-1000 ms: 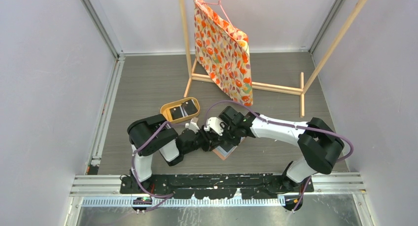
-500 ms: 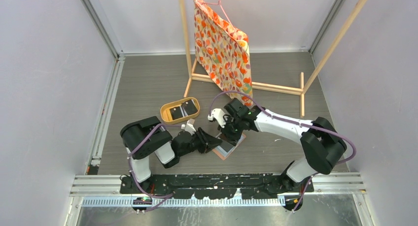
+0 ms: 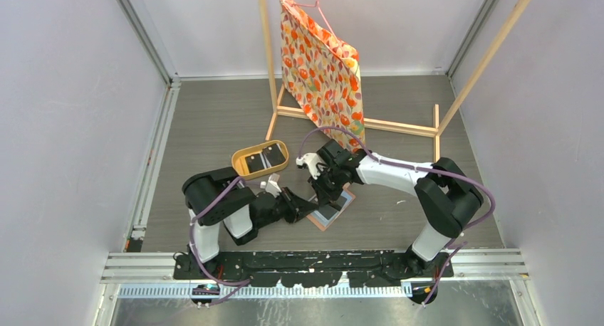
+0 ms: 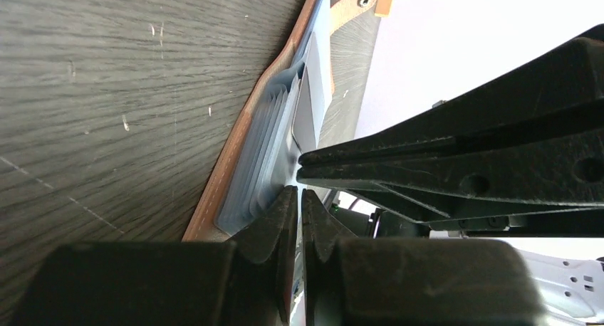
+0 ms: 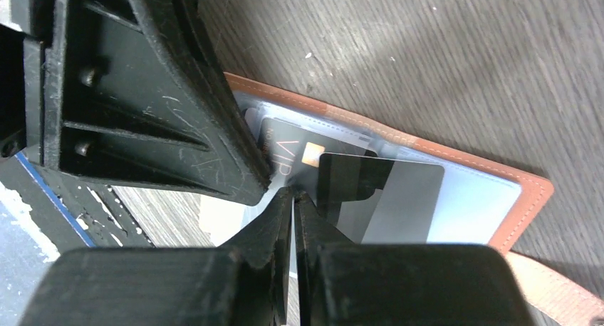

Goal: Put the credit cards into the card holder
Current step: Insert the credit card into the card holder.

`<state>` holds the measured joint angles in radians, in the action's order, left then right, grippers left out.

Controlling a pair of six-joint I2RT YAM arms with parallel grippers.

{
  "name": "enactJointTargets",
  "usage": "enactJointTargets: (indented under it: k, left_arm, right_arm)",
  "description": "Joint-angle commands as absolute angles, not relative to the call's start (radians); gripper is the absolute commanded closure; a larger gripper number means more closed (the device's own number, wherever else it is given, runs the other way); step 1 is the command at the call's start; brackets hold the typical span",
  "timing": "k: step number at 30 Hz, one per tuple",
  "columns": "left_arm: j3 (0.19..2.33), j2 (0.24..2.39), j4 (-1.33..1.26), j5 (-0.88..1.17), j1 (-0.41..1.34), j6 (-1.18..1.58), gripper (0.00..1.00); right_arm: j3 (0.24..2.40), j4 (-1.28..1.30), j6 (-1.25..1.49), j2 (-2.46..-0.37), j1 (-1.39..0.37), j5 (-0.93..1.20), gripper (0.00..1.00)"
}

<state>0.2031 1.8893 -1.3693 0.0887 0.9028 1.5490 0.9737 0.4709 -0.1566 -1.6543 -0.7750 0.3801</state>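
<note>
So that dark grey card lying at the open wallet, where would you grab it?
Probably the end away from the snap tab. There the dark grey card's corner shows bare and dull, while the rest has a sheen, perhaps the card holder's clear sleeve over it. Come in low from that side and pinch across its flat faces, since it is so thin.

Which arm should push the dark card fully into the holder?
Likely right: the right gripper, shut, meets the dark card at its edge; the left gripper sits shut at the card holder, seemingly steadying its pockets.
</note>
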Motion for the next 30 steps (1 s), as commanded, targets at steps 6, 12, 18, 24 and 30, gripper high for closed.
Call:
enactJointTargets:
  k: [6,12,18,24,30]
  left_arm:
    - [0.138,2.011,-1.337,0.058,0.895,1.525,0.93]
    - [0.139,2.027,-1.349,0.065,0.891,1.523,0.93]
    - [0.141,2.047,-1.373,0.069,0.890,1.526,0.93]
    - [0.141,2.047,-1.381,0.069,0.890,1.523,0.93]
    - [0.141,2.043,-1.381,0.069,0.890,1.522,0.93]
  right_arm:
    - [1.011,0.446,-0.109,-1.674,-0.760,0.268,0.93]
    - [1.003,0.431,-0.103,-1.661,-0.735,0.175,0.95]
    - [1.006,0.432,-0.109,-1.646,-0.725,0.151,0.95]
    - [1.034,0.540,-0.212,-1.605,-0.708,0.412,0.94]
    - [1.084,0.664,-0.315,-1.667,-0.709,0.517,0.94]
